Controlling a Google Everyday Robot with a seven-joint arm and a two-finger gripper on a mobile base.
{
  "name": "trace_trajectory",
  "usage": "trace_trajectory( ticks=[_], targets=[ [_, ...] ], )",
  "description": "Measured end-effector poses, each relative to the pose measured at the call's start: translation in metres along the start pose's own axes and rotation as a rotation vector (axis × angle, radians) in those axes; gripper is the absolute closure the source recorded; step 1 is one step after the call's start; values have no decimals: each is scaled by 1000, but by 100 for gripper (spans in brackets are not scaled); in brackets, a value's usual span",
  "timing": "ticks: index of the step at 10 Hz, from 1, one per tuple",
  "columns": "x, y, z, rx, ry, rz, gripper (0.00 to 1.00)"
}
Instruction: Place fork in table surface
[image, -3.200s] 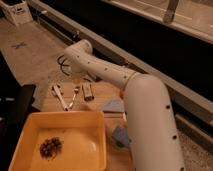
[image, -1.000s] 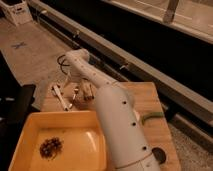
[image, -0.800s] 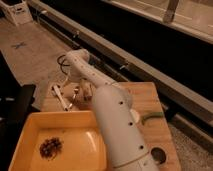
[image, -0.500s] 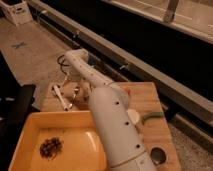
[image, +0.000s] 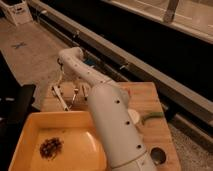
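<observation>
The light wooden table surface (image: 146, 100) fills the middle right. At its far left end lie a white-handled utensil (image: 60, 95) and, just right of it, the slim silvery fork (image: 74, 96). My white arm (image: 107, 115) reaches from the bottom right across the table, bends at an elbow (image: 70, 54) and comes down over the utensils. My gripper (image: 80, 92) is low above the fork, mostly hidden by the arm. I cannot tell whether it touches the fork.
A yellow plastic tray (image: 30, 121) with a dark clump (image: 50, 147) in it stands at the front left. A small green object (image: 152, 116) lies on the table's right part. A dark rail wall runs behind the table. A black object (image: 15, 100) stands to the left.
Since the oldest frame the arm has swung across the table's middle and lowered its end to above the utensils at the far left. Over the last second it has barely shifted.
</observation>
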Motion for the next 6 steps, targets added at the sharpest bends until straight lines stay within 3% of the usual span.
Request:
trace_trajectory(
  ticks=[6],
  targets=[
    [2, 16, 13, 24, -24, 43, 20]
  ],
)
